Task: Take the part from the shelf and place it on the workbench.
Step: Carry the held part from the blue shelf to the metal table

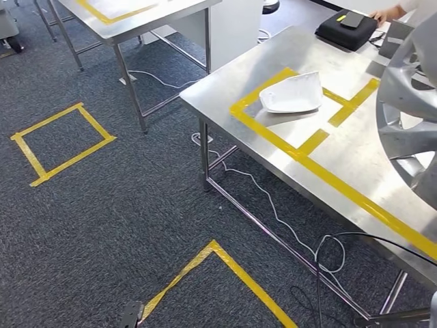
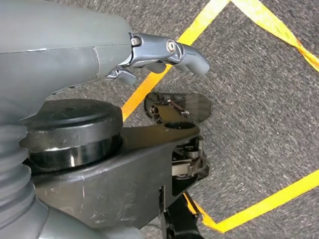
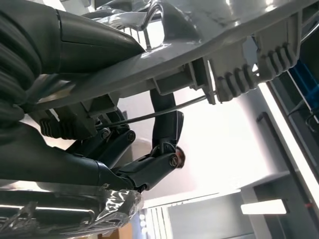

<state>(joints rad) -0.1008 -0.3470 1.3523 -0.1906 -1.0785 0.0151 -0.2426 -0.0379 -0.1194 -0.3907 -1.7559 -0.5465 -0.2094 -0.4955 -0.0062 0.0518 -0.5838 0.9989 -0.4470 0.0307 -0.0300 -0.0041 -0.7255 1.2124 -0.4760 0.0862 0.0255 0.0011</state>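
Over the tabletop (image 1: 289, 55), the right robot hand (image 3: 112, 149) grips a silver wheel cover (image 1: 407, 116), seemingly wrapped in film; the left robot hand (image 2: 158, 52) hangs with fingers apart, holding nothing.

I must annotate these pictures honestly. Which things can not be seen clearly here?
- Silver spoked wheel-cover part: cut off by the head view's right edge.
- Right hand: its dark fingers lie against the part, which hides much of the grip.
- Person's hand by the black case: cropped at the top edge.
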